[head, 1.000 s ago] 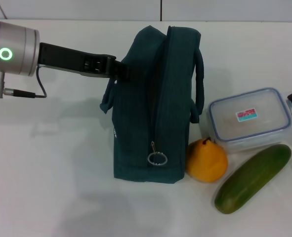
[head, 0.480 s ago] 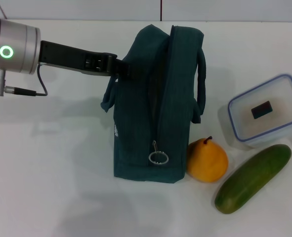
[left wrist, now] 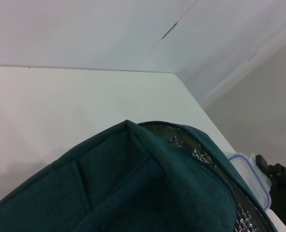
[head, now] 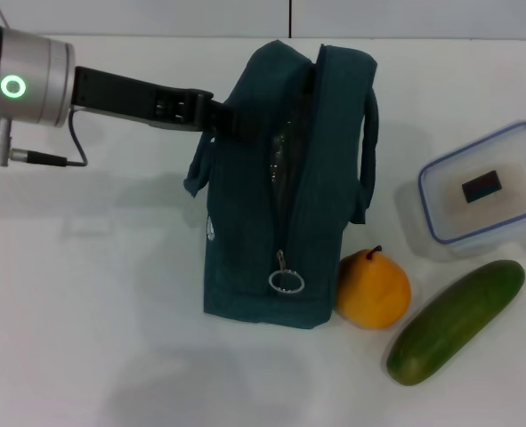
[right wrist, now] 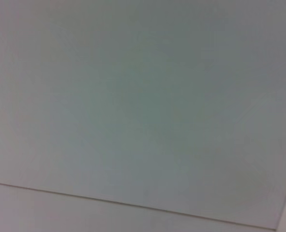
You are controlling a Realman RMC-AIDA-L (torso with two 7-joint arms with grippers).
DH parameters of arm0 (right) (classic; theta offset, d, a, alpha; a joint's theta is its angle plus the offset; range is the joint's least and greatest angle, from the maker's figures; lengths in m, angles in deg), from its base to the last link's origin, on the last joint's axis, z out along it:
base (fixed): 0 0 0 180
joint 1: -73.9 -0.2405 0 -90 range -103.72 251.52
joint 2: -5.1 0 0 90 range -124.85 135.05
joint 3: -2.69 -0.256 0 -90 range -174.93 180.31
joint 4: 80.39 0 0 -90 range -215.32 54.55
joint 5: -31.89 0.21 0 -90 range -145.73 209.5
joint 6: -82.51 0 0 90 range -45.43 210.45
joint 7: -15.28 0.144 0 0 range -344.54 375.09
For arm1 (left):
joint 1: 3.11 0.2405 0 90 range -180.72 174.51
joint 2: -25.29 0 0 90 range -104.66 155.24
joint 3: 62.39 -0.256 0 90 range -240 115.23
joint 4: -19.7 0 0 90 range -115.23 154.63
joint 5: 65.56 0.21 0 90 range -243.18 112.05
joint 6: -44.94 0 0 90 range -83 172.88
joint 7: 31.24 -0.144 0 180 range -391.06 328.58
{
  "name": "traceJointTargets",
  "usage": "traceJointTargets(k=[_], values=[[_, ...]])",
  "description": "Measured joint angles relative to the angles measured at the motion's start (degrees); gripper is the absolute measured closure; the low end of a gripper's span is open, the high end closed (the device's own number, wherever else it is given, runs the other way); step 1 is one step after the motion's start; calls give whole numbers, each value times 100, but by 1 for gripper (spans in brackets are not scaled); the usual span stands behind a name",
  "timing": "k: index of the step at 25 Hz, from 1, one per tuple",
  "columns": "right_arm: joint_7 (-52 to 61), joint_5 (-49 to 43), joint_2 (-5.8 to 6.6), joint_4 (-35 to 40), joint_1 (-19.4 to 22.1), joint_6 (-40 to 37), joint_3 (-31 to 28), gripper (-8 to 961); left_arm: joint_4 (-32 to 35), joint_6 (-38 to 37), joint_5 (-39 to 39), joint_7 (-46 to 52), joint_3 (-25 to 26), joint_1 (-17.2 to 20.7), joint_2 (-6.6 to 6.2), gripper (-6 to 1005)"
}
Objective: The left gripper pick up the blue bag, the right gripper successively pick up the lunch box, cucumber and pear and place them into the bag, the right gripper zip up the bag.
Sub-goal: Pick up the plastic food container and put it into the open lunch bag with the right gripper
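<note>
The blue bag (head: 285,187) stands upright mid-table, its top seam parted so a strip of silver lining shows. My left gripper (head: 223,120) is shut on the bag's upper left side. The clear lunch box (head: 483,191) with a blue rim hangs tilted above the table at the far right, casting a shadow beneath. The left wrist view shows the box rim (left wrist: 247,169) with my right gripper (left wrist: 279,186) dark beside it, holding it. The pear (head: 373,289) rests against the bag's lower right corner. The cucumber (head: 456,322) lies diagonally right of the pear.
A metal zipper pull ring (head: 286,281) hangs at the bag's near end. White table (head: 93,294) stretches left and in front of the bag. The right wrist view shows only a blank pale surface.
The lunch box has left the table and moved up and to the right, tilting. The bag's top has shifted slightly right and its mouth has parted.
</note>
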Motion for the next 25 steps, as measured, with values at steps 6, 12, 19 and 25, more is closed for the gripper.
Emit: traceJointTargets(k=[6,12,19,25], values=[[18,157,4,1,18,-323,-8,859,0,4,16,9,0,-119,-3,936],[101,258,8,1,16,-670,-55,859,0,4,42,17,0,-183,10,935],[308,456,9,0,-9,-1157,-73,859,0,4,37,20,0,-191,21,935],[469,692,4,-8,-46,-1647,-73,858,0,4,22,20,-5,-191,33,935]])
